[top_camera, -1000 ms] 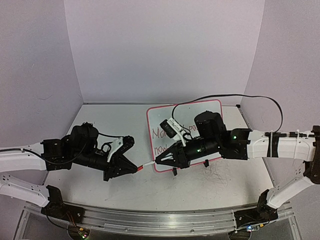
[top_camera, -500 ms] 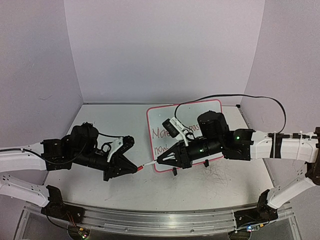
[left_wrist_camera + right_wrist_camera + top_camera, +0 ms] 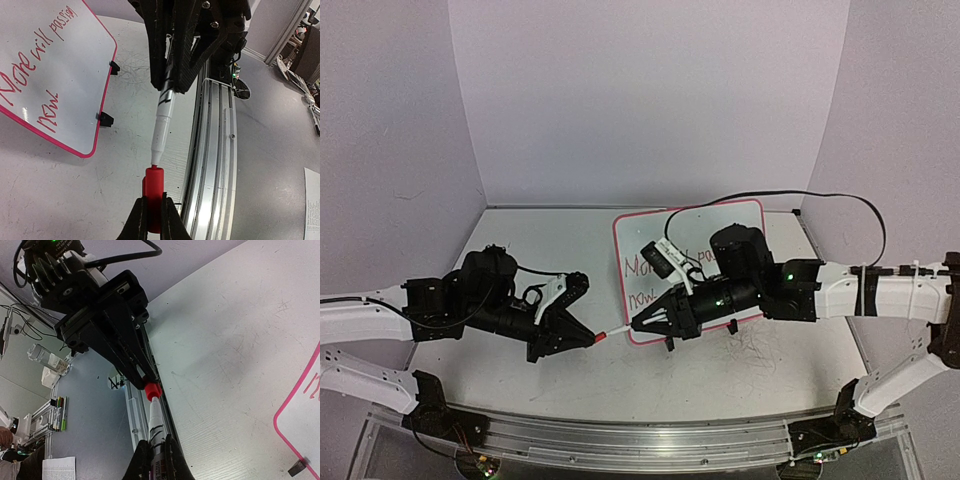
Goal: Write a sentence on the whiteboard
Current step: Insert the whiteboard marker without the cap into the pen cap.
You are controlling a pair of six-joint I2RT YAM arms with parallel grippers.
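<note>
The whiteboard [image 3: 638, 238] stands tilted at the table's middle, and my right arm covers part of it. Its red sentence [image 3: 37, 67] reads in two lines, partly hidden in the top view. Near the table's front, my left gripper [image 3: 588, 338] is shut on a red marker cap [image 3: 153, 190]. My right gripper [image 3: 640, 323] is shut on the white marker barrel [image 3: 157, 432]. The two grippers point at each other, left of the board's lower corner. The marker's tip [image 3: 155, 162] meets the cap's open end.
An aluminium rail [image 3: 620, 430] runs along the near table edge, just under the marker. Two black clip feet [image 3: 105, 119] stick out from the board's lower rim. A black cable [image 3: 820, 195] loops above the right arm. Walls close in on three sides.
The right arm shifted slightly right, then came back left, with the marker tip still at the cap. The left arm has not moved.
</note>
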